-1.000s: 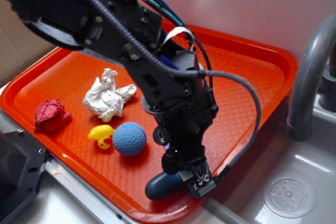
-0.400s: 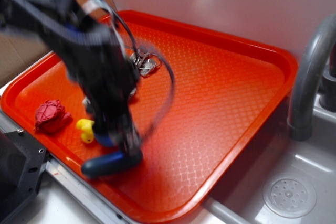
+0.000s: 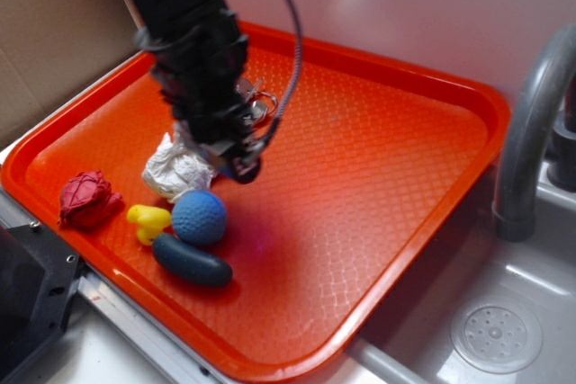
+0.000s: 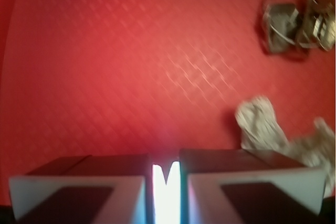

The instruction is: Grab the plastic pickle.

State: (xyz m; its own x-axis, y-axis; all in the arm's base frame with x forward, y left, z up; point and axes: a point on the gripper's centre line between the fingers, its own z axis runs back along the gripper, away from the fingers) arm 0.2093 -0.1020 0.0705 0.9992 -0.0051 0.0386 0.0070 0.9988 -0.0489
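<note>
The plastic pickle (image 3: 192,261), a dark navy oblong, lies flat near the front left edge of the orange tray (image 3: 387,177). It sits just in front of the blue ball (image 3: 199,218), and nothing is holding it. My gripper (image 3: 238,166) hangs above the tray behind the ball, beside the crumpled white paper (image 3: 174,171). It is well apart from the pickle. In the wrist view my gripper (image 4: 166,182) has its jaws nearly together with only a thin bright slit and nothing between them. The pickle is out of that view.
A yellow duck (image 3: 148,221) and a red crumpled lump (image 3: 87,198) lie left of the ball. A bunch of keys rests further back, and also shows in the wrist view. A grey faucet (image 3: 531,132) and sink (image 3: 495,334) stand to the right.
The arm swept from the tray's front right to the left, dragging the pickle along, then rose and drew back. The pickle now lies free by the ball. The duck and ball shifted slightly.
</note>
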